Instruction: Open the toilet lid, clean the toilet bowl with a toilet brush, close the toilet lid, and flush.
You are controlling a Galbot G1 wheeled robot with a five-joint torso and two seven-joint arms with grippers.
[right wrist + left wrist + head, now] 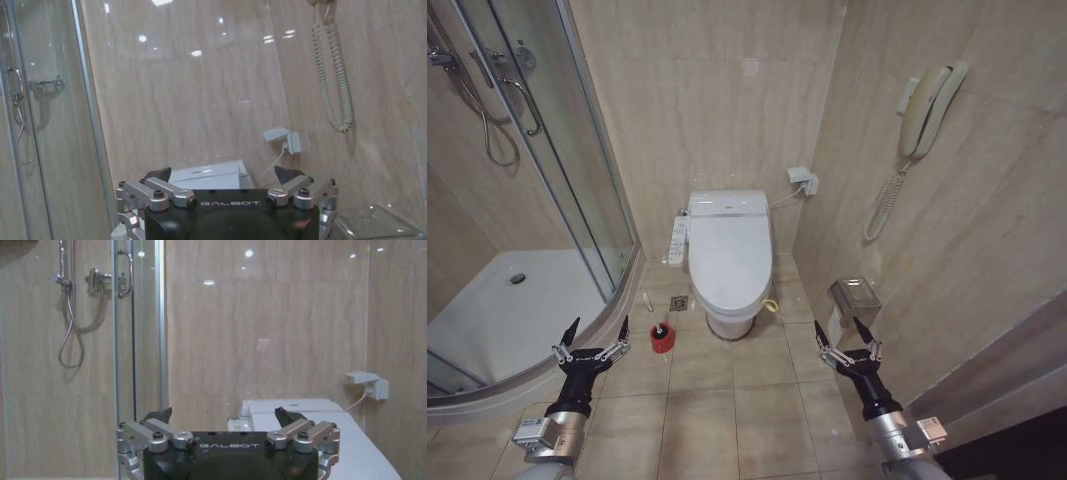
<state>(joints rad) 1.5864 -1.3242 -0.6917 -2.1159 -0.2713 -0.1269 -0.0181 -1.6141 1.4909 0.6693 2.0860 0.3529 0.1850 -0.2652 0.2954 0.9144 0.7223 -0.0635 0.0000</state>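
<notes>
Floor: beige tiles, a small drain [679, 303] beside the toilet.
Walls: glossy beige panels; wall phone [930, 105] on the right.
Shower: glass door [547, 130], white tray [497, 320] at left.
Toilet lid [729, 258]: down, against the back wall.
Toilet brush [648, 304]: standing in red holder [662, 339], left of the toilet.
Left gripper [595, 334]: released, high above the floor.
Right gripper [843, 337]: released, near the right wall.
</notes>
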